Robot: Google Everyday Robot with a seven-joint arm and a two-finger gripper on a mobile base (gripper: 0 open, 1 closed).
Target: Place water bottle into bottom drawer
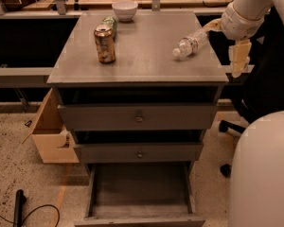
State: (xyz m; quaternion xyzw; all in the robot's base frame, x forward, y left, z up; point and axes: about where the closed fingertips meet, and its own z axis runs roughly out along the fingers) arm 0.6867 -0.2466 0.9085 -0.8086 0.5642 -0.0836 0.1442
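Claw point(236, 56), spread wide open, hangs beside water bottle point(191, 44); its label unreadable.

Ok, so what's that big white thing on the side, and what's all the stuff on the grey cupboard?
That white thing is a robot's arm. At its end is a pale claw for grabbing things, and it hangs just off the right edge of the grey cabinet. There are several pictures, taken by a camera looking down at the cabinet's front.

On top lies a clear water bottle, tipped on its side near the claw. There is also a gold-brown can standing up, a green can behind it, and a white bowl at the back.

The bottom drawer is pulled out, and that is where the bottle should go. The claw is not lifting anything right now.
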